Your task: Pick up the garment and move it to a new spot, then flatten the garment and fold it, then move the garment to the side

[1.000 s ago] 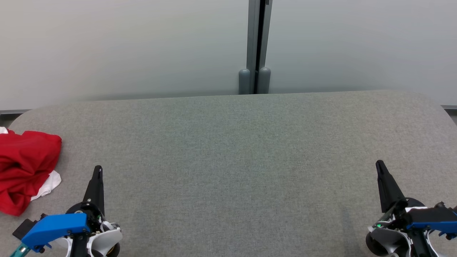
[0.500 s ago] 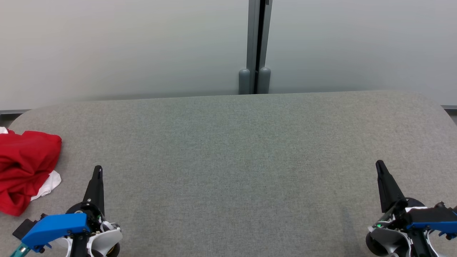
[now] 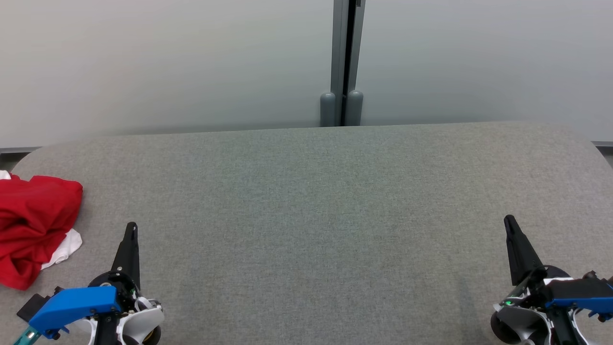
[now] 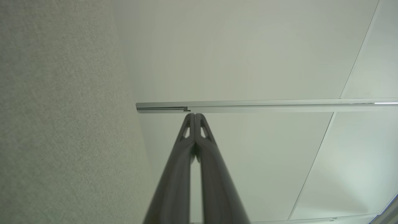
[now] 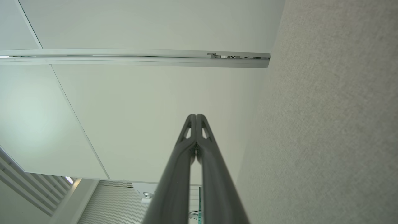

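A crumpled red garment (image 3: 33, 225) lies bunched at the table's far left edge, with a bit of white cloth (image 3: 64, 247) poking out beneath it. My left gripper (image 3: 130, 227) rests at the lower left, shut and empty, a short way right of the garment. My right gripper (image 3: 509, 221) rests at the lower right, also shut and empty, far from the garment. In the left wrist view the left gripper (image 4: 195, 115) has its fingertips pressed together. In the right wrist view the right gripper (image 5: 196, 116) has its tips touching too.
The grey felt-covered table (image 3: 316, 215) spreads wide between the grippers, with rounded far corners. Behind it stands a pale wall with a grey vertical post (image 3: 345, 62) at the middle.
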Available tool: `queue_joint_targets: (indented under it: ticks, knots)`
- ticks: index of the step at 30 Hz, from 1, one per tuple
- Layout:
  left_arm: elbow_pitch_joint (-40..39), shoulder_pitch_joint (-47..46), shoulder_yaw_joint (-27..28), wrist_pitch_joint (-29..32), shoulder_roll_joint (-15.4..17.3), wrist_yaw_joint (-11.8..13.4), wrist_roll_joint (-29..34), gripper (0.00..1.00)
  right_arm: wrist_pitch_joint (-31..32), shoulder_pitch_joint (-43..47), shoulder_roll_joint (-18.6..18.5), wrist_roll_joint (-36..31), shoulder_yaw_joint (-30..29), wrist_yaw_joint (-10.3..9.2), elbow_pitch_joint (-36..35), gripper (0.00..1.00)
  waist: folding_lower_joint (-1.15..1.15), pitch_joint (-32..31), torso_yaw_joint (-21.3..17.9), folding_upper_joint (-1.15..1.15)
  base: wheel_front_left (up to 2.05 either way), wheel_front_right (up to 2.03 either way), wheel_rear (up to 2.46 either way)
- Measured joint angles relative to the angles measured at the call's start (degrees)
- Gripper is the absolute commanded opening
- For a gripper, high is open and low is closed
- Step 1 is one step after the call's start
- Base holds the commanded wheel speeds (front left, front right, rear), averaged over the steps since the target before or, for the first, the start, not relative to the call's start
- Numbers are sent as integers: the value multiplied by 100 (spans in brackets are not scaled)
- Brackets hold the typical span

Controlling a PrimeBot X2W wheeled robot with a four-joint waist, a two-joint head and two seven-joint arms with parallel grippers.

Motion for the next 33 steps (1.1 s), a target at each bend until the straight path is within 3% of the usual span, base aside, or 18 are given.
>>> queue_joint_targets:
  ticks: [13,14,25,33]
  knots:
    - [0,-1,0,0,0,0,0,0,0,1,0,0,0,0,0,0,0,0,0,0,0,0,0]
    - [29,8,-1,-3,0,3,1,100,-2,3,8,-1,2,0,20,100,0,0,0,0,0,0,0]
    - [269,264,-34,-176,38,15,148,100,-202,115,62,-201,216,-11,245,100,0,5,1,0,0,0,0]
    - [342,207,-211,-444,257,15,736,100,-425,54,58,-1121,258,-10,355,100,0,-2,0,0,0,0,0]
